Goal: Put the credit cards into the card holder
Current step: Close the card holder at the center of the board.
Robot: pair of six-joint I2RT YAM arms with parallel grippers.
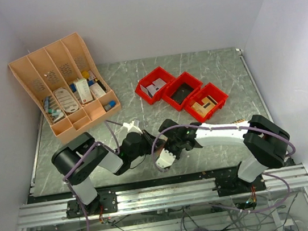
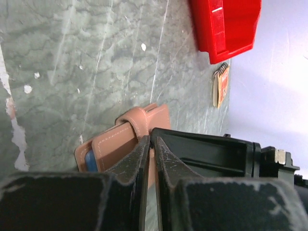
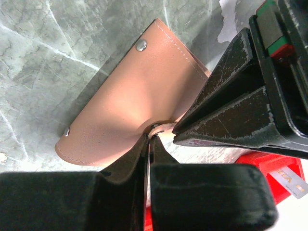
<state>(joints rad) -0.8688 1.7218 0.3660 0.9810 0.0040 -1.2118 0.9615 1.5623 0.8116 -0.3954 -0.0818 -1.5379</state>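
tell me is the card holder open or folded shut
folded shut: the card holder is doubled over; the left wrist view shows a blue card tucked in it, and the right pincer pinches its edge.

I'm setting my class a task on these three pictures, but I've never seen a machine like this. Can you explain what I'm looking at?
These are two robot arms, the left arm and the right arm, bolted to the near edge of a marbled table. The wide picture comes from a fixed camera above and behind them. The other two come from a camera on each wrist, looking along its fingers.

On the table stand an orange-tan rack of small items and three red bins. A spiral notepad lies beside one bin.

Between the arms is a tan card holder with a blue card tucked inside. The right tool is shut on its edge. The left tool has its fingers almost together on either side of the strap; whether they pinch it is unclear.
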